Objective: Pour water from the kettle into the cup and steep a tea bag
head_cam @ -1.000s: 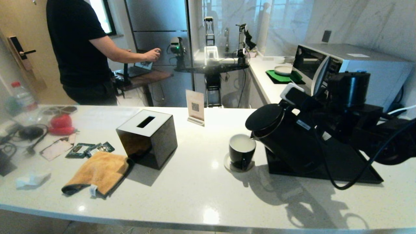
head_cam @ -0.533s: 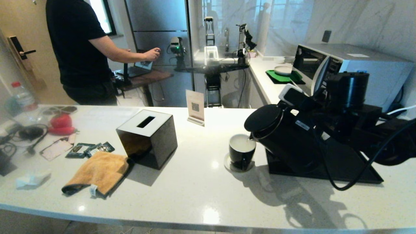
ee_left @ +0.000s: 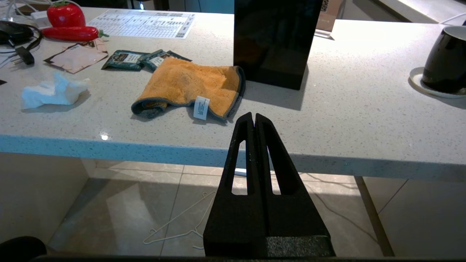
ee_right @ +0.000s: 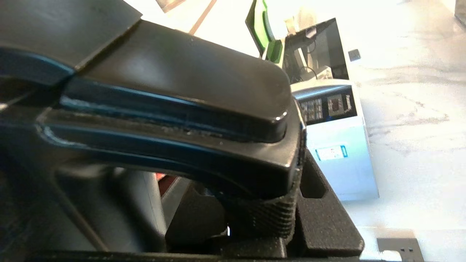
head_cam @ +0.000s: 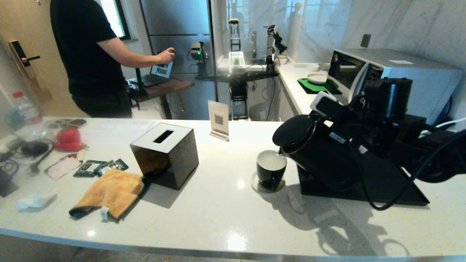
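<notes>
The matte black kettle [head_cam: 316, 153] is tilted left over its black base tray [head_cam: 397, 185], with its spout at the rim of the cup [head_cam: 271, 171]. My right gripper [ee_right: 251, 189] is shut on the kettle's loop handle [ee_right: 174, 91]. The small black cup stands on a white coaster and holds pale water [head_cam: 271, 160] in its white inside. The cup [ee_left: 446, 60] also shows at the edge of the left wrist view. My left gripper [ee_left: 254, 118] is shut on nothing, parked higher than the counter top. The tea bags are in view, in their green packets.
A black cube tissue box [head_cam: 165, 154] stands left of the cup, and an orange cloth [head_cam: 109, 193] lies in front of it. Green packets [head_cam: 100, 167], a torn sachet [head_cam: 63, 165] and crumpled tissue [head_cam: 36, 200] lie far left. A microwave [head_cam: 397, 80] stands behind the kettle. A person [head_cam: 91, 54] stands behind the counter.
The kettle has tipped a little further toward the cup, its lid shifting slightly left and up. The person's hand has risen. The left arm has not moved.
</notes>
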Motion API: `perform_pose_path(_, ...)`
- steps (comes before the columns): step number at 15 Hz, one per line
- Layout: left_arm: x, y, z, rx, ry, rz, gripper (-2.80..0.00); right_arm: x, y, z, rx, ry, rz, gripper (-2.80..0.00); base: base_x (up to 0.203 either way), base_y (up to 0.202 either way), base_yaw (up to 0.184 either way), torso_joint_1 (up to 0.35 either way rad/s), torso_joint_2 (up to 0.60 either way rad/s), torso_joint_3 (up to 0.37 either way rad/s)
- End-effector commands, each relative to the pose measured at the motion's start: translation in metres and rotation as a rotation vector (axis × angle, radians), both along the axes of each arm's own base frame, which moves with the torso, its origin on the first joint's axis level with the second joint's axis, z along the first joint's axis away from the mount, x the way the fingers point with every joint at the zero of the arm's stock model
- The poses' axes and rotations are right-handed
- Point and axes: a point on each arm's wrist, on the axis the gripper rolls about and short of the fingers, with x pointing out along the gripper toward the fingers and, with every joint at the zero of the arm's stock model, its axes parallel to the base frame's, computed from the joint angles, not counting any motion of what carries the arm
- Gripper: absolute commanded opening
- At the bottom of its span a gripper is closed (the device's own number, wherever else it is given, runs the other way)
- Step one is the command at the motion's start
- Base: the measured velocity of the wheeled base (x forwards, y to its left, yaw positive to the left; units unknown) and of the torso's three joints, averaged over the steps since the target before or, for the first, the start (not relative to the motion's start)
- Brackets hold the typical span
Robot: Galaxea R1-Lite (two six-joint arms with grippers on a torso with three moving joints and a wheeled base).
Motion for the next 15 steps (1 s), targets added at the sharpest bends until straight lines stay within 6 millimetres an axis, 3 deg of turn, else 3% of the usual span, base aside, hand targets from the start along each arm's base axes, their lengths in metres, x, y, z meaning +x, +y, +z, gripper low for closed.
perform_pose_path(1,0.0001,0.0000,0.0000,-0.001,0.001,0.000,-2.80,0.0020,0.0051,-0.0013,-0.005,-0.001,0.010,-2.80,0.000,0.000,0.000,0.000,0.00,0.000)
perform_pose_path(15,0.0001,0.0000,0.0000,-0.001,0.001,0.000,-2.80,0.0047,0.0064,0.0006,-0.065,-0.006,0.018,-2.80,0.000,0.000,0.000,0.000,0.00,0.000)
